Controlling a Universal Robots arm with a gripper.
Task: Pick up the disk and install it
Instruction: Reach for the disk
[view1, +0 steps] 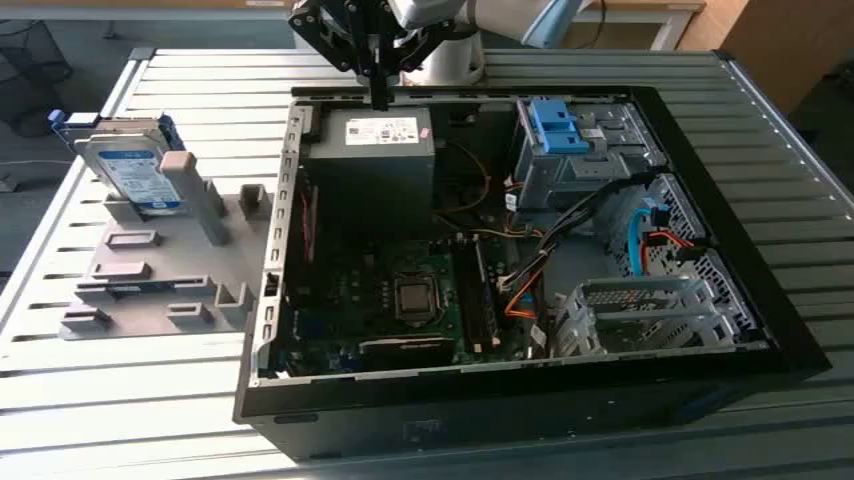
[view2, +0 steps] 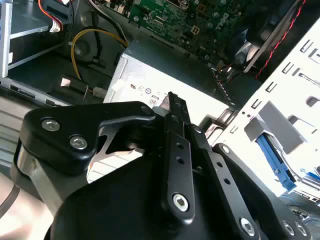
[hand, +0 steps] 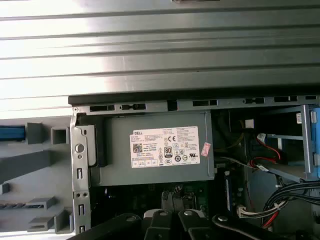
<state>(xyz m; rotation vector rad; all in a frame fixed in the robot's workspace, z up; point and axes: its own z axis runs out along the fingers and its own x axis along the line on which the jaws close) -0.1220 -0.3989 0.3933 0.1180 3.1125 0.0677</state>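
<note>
The disk (view1: 134, 170) is a silver hard drive with a white and blue label and blue rails. It stands on edge in a grey fixture (view1: 147, 280) on the table, at the exterior view's left, outside the computer case. My gripper (view1: 380, 98) hangs at the far rim of the open case, above the dark grey box with a white sticker (view1: 387, 150), well to the right of the disk in the exterior view. Its black fingers (view2: 172, 107) are pressed together with nothing between them. They also show in the first wrist view, gripper (hand: 172, 220).
The open black computer case (view1: 747, 290) lies on a slatted metal table (view1: 134, 390), motherboard (view1: 414, 300) exposed. A blue latch on a grey cage (view1: 561, 130) sits at the back right, a light metal drive cage (view1: 647, 310) at the front right, and loose cables (view1: 534, 270) between.
</note>
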